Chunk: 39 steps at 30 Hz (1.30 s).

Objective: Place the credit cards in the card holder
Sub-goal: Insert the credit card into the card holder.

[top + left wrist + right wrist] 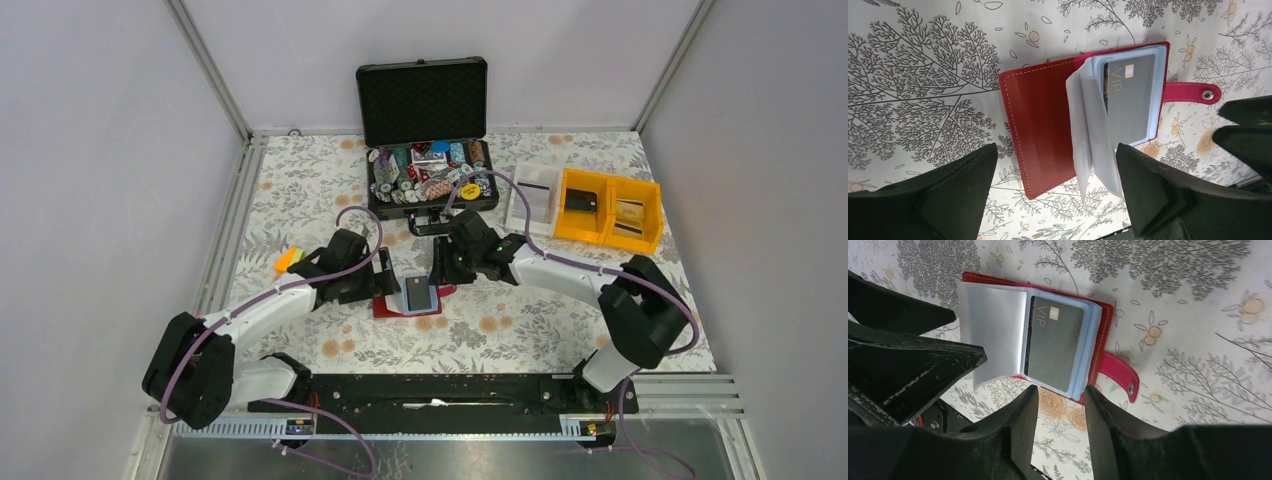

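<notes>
Evidently one card is in: the card holder (pixel 413 298) lies open on the table (pixel 560 320) between the arms, a grey VIP card (pixel 1129 97) in its clear sleeve. The left gripper (pixel 1057 150) gapes empty and the right gripper (pixel 1061 392) is part-spread, holding nothing. Next, I'd guess, the right gripper closes at the card holder.

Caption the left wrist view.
Open dark red leather card holder on floral tablecloth, grey VIP card sleeved, left tool open above.
</notes>
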Each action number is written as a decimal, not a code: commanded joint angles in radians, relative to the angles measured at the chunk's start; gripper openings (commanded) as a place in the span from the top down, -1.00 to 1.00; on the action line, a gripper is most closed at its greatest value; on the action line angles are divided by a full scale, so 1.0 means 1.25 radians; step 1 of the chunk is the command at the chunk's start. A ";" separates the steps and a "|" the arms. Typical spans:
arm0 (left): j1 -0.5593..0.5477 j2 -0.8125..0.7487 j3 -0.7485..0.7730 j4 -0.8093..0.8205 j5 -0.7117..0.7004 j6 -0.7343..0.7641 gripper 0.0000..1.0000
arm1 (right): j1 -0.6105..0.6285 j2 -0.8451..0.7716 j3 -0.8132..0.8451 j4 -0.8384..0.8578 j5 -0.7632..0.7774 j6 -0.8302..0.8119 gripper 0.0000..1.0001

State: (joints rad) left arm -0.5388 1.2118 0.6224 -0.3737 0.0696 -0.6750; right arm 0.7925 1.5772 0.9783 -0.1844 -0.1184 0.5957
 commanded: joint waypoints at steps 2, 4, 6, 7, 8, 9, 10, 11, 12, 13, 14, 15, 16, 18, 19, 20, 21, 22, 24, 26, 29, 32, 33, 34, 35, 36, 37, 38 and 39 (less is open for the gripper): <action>0.015 -0.008 -0.022 0.096 0.057 -0.027 -0.86 | 0.017 0.053 0.004 0.074 -0.062 0.026 0.13; 0.019 0.002 -0.027 0.103 0.063 -0.030 -0.82 | 0.020 0.069 0.005 0.083 -0.064 0.026 0.15; 0.021 0.011 -0.033 0.109 0.069 -0.032 -0.62 | 0.021 0.083 0.008 0.083 -0.064 0.026 0.17; 0.022 0.014 -0.035 0.112 0.071 -0.034 -0.51 | 0.021 0.090 0.009 0.083 -0.064 0.025 0.18; 0.022 0.017 -0.039 0.117 0.072 -0.036 -0.39 | 0.021 0.095 0.008 0.086 -0.065 0.026 0.19; 0.023 0.018 -0.042 0.120 0.073 -0.038 -0.30 | 0.021 0.100 0.007 0.089 -0.068 0.026 0.20; 0.024 0.020 -0.044 0.124 0.073 -0.039 -0.22 | 0.021 0.105 0.004 0.093 -0.071 0.027 0.21; 0.024 0.021 -0.046 0.125 0.073 -0.040 -0.15 | 0.021 0.110 0.003 0.096 -0.073 0.028 0.23; 0.025 0.023 -0.046 0.125 0.074 -0.040 -0.10 | 0.021 0.117 0.002 0.098 -0.073 0.030 0.24; 0.025 0.024 -0.048 0.125 0.073 -0.040 -0.03 | 0.021 0.123 0.002 0.098 -0.073 0.030 0.26; 0.025 0.026 -0.048 0.126 0.072 -0.039 0.01 | 0.021 0.127 0.002 0.098 -0.072 0.030 0.27; 0.025 0.029 -0.048 0.125 0.071 -0.038 0.05 | 0.021 0.130 0.000 0.097 -0.067 0.031 0.28; 0.026 0.030 -0.049 0.124 0.071 -0.037 0.11 | 0.021 0.132 -0.001 0.095 -0.061 0.033 0.29; 0.026 0.036 -0.051 0.124 0.067 -0.036 0.18 | 0.021 0.137 -0.002 0.083 -0.043 0.035 0.31; 0.026 0.039 -0.051 0.124 0.067 -0.036 0.20 | 0.021 0.138 -0.002 0.080 -0.034 0.034 0.31; 0.026 0.042 -0.052 0.123 0.065 -0.034 0.24 | 0.021 0.138 -0.004 0.076 -0.027 0.033 0.31; 0.026 0.045 -0.052 0.122 0.065 -0.033 0.27 | 0.021 0.137 -0.004 0.070 -0.018 0.032 0.31; 0.026 0.047 -0.053 0.122 0.063 -0.032 0.29 | 0.021 0.137 -0.006 0.065 -0.009 0.031 0.31; 0.026 0.052 -0.054 0.123 0.060 -0.029 0.34 | 0.021 0.136 -0.005 0.054 0.009 0.030 0.31; 0.026 0.057 -0.055 0.122 0.058 -0.027 0.38 | 0.021 0.135 -0.003 0.043 0.023 0.024 0.31; 0.026 0.065 -0.055 0.123 0.056 -0.025 0.41 | 0.021 0.135 0.002 0.030 0.034 0.016 0.31; 0.026 0.070 -0.055 0.125 0.057 -0.024 0.42 | 0.021 0.135 0.003 0.021 0.044 0.011 0.30; 0.026 0.071 -0.055 0.125 0.056 -0.024 0.43 | 0.021 0.136 0.003 0.018 0.048 0.011 0.31; 0.026 0.071 -0.055 0.125 0.056 -0.024 0.43 | 0.021 0.136 0.003 0.014 0.052 0.011 0.31; 0.026 0.071 -0.056 0.125 0.056 -0.024 0.43 | 0.021 0.135 0.003 0.011 0.056 0.010 0.31; 0.026 0.072 -0.056 0.126 0.055 -0.024 0.44 | 0.021 0.134 0.002 0.009 0.058 0.010 0.31; 0.026 0.071 -0.056 0.125 0.054 -0.024 0.44 | 0.021 0.134 0.001 0.009 0.059 0.010 0.31; 0.026 0.072 -0.056 0.125 0.054 -0.024 0.44 | 0.021 0.133 0.000 0.008 0.060 0.011 0.31; 0.026 0.073 -0.056 0.125 0.054 -0.024 0.45 | 0.021 0.132 -0.001 0.007 0.062 0.010 0.31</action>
State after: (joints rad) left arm -0.5110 1.2984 0.5621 -0.2600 0.1421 -0.7143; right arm 0.8116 1.7466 0.9752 -0.1089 -0.1036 0.6281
